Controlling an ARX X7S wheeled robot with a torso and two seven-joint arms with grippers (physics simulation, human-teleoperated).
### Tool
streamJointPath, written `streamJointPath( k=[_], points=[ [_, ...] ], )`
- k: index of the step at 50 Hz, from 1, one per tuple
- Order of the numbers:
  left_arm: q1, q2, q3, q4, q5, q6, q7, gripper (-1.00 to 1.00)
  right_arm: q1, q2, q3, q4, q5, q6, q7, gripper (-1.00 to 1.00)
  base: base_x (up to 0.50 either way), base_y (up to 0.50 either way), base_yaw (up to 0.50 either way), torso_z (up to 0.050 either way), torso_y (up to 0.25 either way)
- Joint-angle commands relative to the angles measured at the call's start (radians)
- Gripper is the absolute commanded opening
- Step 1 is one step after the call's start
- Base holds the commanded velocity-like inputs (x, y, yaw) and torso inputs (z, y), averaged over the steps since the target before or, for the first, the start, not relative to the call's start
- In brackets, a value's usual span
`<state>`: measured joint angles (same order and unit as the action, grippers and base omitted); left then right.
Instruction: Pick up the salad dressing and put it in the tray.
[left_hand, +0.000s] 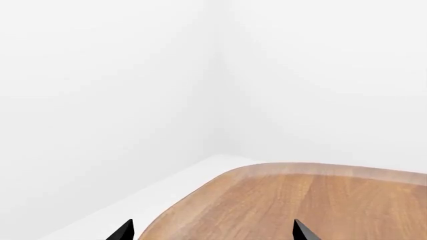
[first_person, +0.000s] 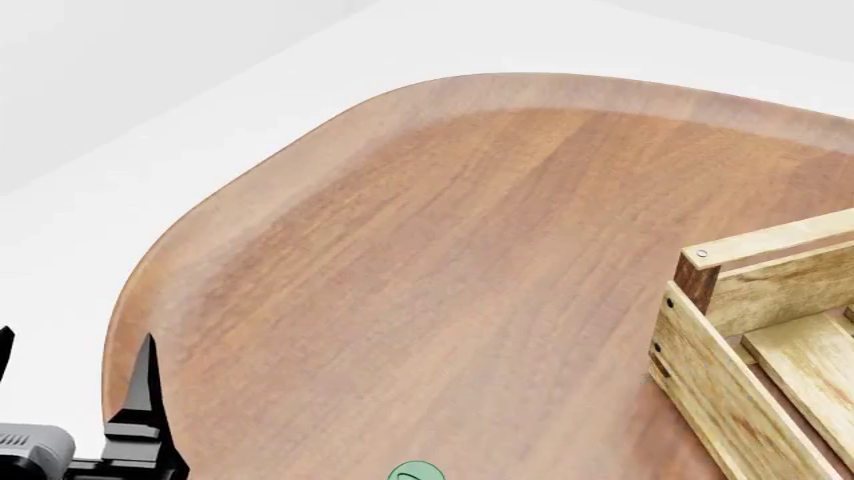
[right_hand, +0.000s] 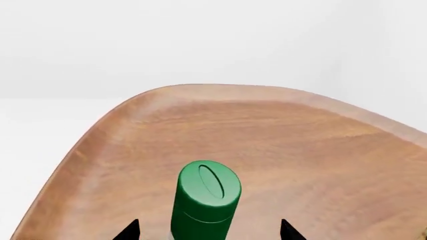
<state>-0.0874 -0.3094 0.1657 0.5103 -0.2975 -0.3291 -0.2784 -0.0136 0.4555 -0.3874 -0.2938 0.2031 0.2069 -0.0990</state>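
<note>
At head view's bottom edge, salad dressing (first_person: 415, 472) cap only, tray (first_person: 747, 350) cropped right.

Surface (first_person: 441, 260): smooth, satin-finished brown wood. Tray (first_person: 747, 340): pale, matt, unfinished wood slats. Salad dressing (right_hand: 205, 202) cap: smooth green plastic.

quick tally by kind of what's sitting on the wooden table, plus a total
Bottles: 1, the small salad dressing bottle with a round green screw cap
Crates: 1, the light-wood slatted tray with dark brown corner posts
Total: 2 on the brown wooden table
</note>
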Motion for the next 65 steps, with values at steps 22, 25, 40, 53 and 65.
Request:
streamJointPath(
  k=[22, 25, 40, 53, 65],
  points=[
    [-0.013, -0.011, 0.006, -0.001, -0.021, -0.013, -0.007, 1.00, 0.145, -0.094, -0.030, 0.221, -0.002, -0.008, -0.010, 1.00, 0.00, 0.00, 0.00, 0.000, 0.000],
    [-0.010, -0.011, 0.007, -0.004, -0.019, -0.005, -0.008, 1.00, 0.154, -0.100, -0.040, 0.232, 0.004, -0.007, -0.023, 1.00, 0.00, 0.00, 0.00, 0.000, 0.000],
    [0.000, -0.015, 0.007, -0.010, -0.022, 0.010, -0.010, 1.00, 0.179, -0.127, -0.061, 0.296, 0.018, -0.022, -0.047, 1.00, 0.00, 0.00, 0.00, 0.000, 0.000],
    [0.004, -0.019, 0.006, -0.009, -0.028, 0.011, -0.015, 1.00, 0.175, -0.136, -0.063, 0.326, -0.009, -0.059, -0.014, -1.00, 0.00, 0.00, 0.00, 0.000, 0.000],
    [0.003, -0.021, 0.014, -0.013, -0.026, 0.015, -0.018, 1.00, 0.158, -0.124, -0.026, 0.237, 0.025, -0.010, 0.026, -1.00, 0.00, 0.00, 0.00, 0.000, 0.000]
  ],
)
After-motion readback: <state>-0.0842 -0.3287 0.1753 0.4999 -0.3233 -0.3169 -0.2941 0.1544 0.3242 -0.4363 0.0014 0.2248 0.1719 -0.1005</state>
